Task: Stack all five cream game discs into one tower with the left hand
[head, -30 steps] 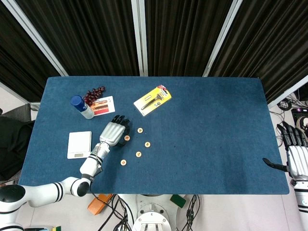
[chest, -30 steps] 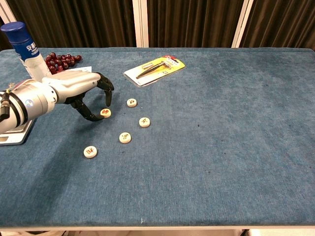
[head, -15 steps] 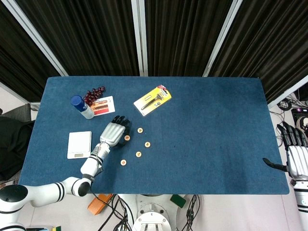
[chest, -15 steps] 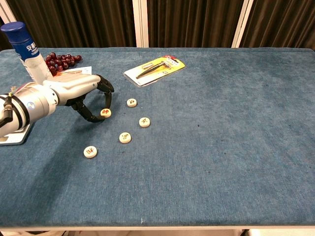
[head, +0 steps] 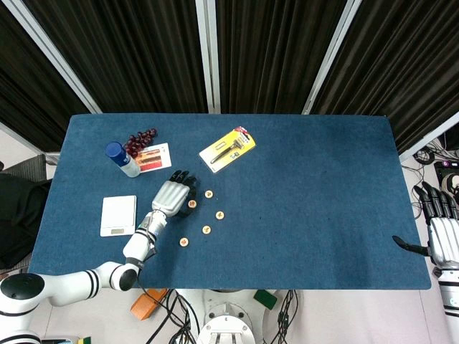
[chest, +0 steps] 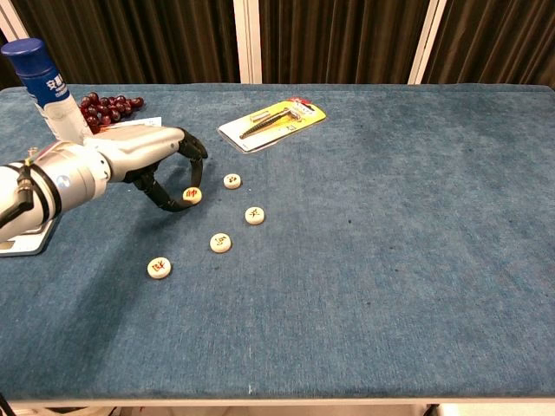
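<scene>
Five cream game discs with red or dark marks lie on the blue table [chest: 390, 260]. My left hand [chest: 147, 160] [head: 172, 197] reaches in from the left and pinches one disc [chest: 192, 195] [head: 192, 203] between thumb and fingers; it looks tilted, barely off the cloth. The other discs lie flat and apart: one just right of the hand [chest: 231, 180] [head: 209, 193], one further right [chest: 254, 215] [head: 219, 214], one nearer [chest: 220, 243] [head: 206, 229], one nearest the front [chest: 159, 268] [head: 183, 241]. My right hand [head: 441, 233] hangs past the table's right edge, fingers spread, holding nothing.
A blue-capped bottle [chest: 43, 87], dark grapes [chest: 108, 108] and a small card [head: 153, 158] sit at the back left. A yellow blister pack with a tool [chest: 273, 121] lies behind the discs. A white scale [head: 118, 215] sits left of my forearm.
My left hand closed on the disc and shifted it slightly right and back, towards the neighbouring disc. The other discs and the right hand stayed put.
</scene>
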Available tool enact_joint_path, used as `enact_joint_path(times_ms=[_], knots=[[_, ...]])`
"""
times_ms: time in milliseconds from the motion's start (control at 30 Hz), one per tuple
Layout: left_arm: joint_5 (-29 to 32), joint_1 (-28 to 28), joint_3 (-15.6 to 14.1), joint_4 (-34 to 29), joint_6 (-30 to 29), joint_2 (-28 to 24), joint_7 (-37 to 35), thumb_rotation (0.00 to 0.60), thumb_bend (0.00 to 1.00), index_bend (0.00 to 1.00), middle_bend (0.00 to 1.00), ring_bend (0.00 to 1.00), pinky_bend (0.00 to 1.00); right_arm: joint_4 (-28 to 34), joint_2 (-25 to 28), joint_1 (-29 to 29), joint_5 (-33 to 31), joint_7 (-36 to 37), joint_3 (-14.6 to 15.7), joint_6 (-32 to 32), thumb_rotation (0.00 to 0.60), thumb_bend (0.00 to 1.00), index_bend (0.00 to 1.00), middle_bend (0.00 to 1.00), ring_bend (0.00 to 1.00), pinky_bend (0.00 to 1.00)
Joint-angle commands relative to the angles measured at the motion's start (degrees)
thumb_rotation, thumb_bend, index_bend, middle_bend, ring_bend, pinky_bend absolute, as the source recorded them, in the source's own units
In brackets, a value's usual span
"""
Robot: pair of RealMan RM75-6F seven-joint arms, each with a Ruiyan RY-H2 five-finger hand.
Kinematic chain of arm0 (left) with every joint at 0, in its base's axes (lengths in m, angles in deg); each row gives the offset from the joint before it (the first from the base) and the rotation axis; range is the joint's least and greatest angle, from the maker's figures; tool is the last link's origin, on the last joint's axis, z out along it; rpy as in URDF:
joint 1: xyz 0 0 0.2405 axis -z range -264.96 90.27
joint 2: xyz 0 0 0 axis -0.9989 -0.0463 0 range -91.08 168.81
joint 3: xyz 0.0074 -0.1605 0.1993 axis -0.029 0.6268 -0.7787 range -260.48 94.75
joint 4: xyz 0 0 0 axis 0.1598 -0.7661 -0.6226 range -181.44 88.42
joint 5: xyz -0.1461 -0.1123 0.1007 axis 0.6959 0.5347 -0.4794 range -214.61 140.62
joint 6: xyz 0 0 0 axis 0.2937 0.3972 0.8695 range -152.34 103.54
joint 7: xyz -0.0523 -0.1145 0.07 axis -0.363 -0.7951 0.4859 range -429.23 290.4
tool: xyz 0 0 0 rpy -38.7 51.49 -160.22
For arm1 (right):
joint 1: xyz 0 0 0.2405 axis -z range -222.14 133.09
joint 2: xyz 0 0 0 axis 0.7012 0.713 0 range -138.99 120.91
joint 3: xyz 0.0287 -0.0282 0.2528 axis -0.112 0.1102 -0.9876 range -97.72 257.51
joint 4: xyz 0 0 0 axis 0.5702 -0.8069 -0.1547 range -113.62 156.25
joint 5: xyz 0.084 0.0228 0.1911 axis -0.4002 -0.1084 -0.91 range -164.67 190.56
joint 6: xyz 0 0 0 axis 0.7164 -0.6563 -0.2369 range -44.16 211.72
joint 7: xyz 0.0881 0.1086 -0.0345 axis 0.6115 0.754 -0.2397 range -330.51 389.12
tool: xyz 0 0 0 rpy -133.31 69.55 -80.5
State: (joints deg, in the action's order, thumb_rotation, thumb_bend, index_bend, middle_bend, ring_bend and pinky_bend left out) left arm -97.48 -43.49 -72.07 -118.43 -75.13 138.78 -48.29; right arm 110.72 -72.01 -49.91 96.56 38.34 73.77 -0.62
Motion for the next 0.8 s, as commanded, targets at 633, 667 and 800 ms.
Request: enact_joint_path(times_ms=[633,667,800], knots=[[11.1,8.9,5.3,2.5,4.6,2.5,6.2,0.6,0.37,0.54,0.15,0.0,0.0,-0.7,-0.1,0.4,-0.5,1.0,-0.2,-0.1,0.6,0.12,0.0,0.0,0.0,0.0],[11.5,9.2,5.2,2.4,4.5,2.6,6.5,0.6,0.37,0.54,0.15,0.0,0.0,-0.8,-0.1,0.4,-0.5,1.0,-0.2,-0.1,0.6,0.12,0.0,0.0,0.0,0.0],[12.3,9.6,4.9,2.4,4.2,2.7,6.9,0.6,0.37,0.54,0.15,0.0,0.0,-1.0,-0.2,0.4,-0.7,1.1,-0.3,0.1,0.6,0.12,0.0,0.0,0.0,0.0]])
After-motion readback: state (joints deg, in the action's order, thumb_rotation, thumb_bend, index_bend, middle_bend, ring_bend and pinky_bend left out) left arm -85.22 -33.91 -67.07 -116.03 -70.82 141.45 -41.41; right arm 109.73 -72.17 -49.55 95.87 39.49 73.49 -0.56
